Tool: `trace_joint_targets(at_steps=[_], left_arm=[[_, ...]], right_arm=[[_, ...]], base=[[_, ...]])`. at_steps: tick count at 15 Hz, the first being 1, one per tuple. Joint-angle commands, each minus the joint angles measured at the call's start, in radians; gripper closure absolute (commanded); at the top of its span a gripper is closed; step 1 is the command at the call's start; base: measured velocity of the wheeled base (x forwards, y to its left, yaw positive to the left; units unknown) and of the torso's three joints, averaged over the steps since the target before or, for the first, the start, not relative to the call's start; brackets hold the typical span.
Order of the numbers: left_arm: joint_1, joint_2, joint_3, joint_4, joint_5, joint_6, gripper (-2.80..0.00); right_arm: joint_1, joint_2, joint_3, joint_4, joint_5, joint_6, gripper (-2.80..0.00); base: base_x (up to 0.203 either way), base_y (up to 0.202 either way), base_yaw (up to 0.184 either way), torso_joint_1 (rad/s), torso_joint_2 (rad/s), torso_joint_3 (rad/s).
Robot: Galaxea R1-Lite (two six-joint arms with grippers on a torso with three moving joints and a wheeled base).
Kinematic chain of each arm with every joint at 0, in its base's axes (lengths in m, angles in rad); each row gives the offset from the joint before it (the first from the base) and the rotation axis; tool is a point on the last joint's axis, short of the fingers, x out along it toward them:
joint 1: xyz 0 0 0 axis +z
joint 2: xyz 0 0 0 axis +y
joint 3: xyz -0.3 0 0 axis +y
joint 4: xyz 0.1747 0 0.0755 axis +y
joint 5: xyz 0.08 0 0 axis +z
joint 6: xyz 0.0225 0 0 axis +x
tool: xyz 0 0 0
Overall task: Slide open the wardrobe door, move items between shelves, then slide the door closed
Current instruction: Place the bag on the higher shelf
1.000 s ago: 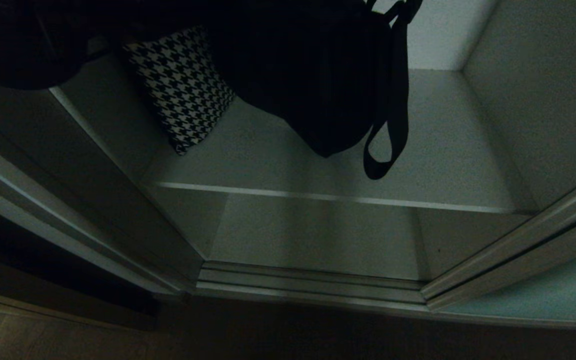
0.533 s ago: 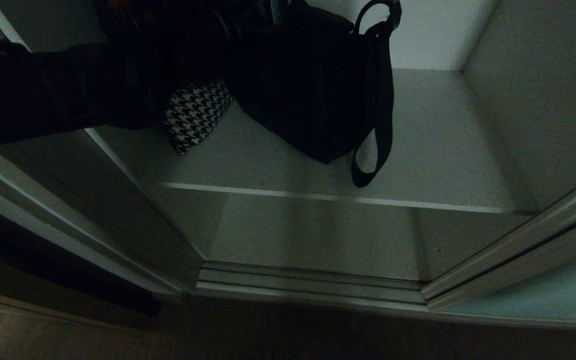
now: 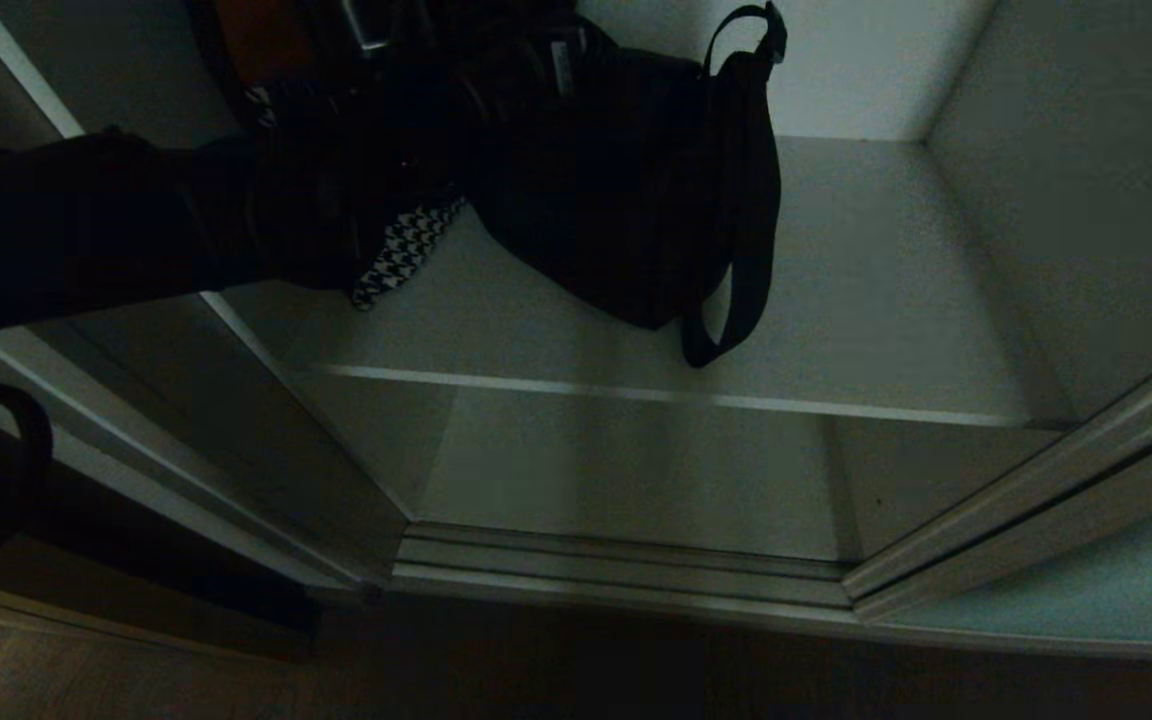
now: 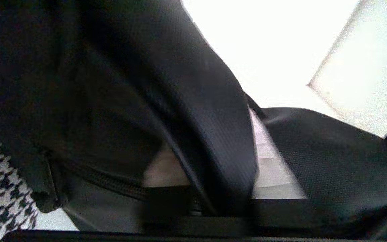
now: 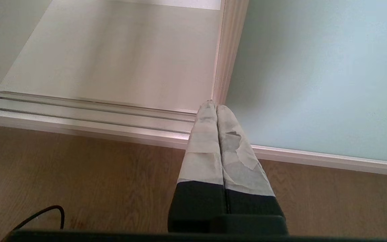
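Observation:
The black fabric bag (image 3: 626, 190) sits on the pale shelf (image 3: 886, 300) inside the wardrobe. Its strap loop (image 3: 736, 250) hangs down its right side. My dark left arm (image 3: 136, 220) reaches in from the left to the bag's top. In the left wrist view my left gripper (image 4: 213, 144) is open, its pale fingers (image 4: 270, 168) standing apart on either side of a black strap (image 4: 220, 141). My right gripper (image 5: 215, 106) is shut and empty above the floor, by the door track. The sliding wardrobe door (image 3: 1086, 590) stands pushed aside to the right.
A black-and-white houndstooth cushion (image 3: 406, 250) lies on the shelf, mostly behind my left arm. A lower board (image 3: 636, 470) lies below the shelf, with the metal door track (image 3: 626, 570) in front. The wooden floor (image 5: 79, 181) has a black cable (image 5: 42, 215) on it.
The bag has come down from hanging in the air and now rests slumped on the shelf. My left arm has dropped into view with it and covers most of the cushion.

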Motion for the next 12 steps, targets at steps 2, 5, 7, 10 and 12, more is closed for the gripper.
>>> trace_joint_targets(at_steps=[2, 5, 7, 10, 12], left_arm=[[-0.001, 0.011, -0.008, -0.005, 0.012, -0.014, -2.80], [-0.007, 0.015, -0.008, -0.022, 0.034, -0.096, -2.80], [-0.007, 0.008, -0.008, -0.031, 0.063, -0.105, -2.80], [-0.013, -0.046, -0.007, -0.035, 0.061, -0.089, -2.80], [-0.037, -0.059, -0.005, -0.073, 0.063, -0.066, -2.80]], right_arm=[[0.000, -0.003, 0.002, 0.001, 0.000, 0.000, 0.00], [0.000, -0.003, 0.000, -0.001, 0.000, 0.000, 0.00], [0.000, -0.003, 0.002, 0.001, 0.000, 0.000, 0.00], [0.000, -0.003, 0.000, -0.001, 0.000, 0.000, 0.00], [0.000, -0.003, 0.000, 0.000, 0.000, 0.000, 0.00]], base=[[0.000, 0.000, 0.000, 0.000, 0.00, 0.000], [0.000, 0.000, 0.000, 0.000, 0.00, 0.000], [0.000, 0.000, 0.000, 0.000, 0.00, 0.000], [0.000, 0.000, 0.000, 0.000, 0.00, 0.000], [0.000, 0.000, 0.000, 0.000, 0.00, 0.000]])
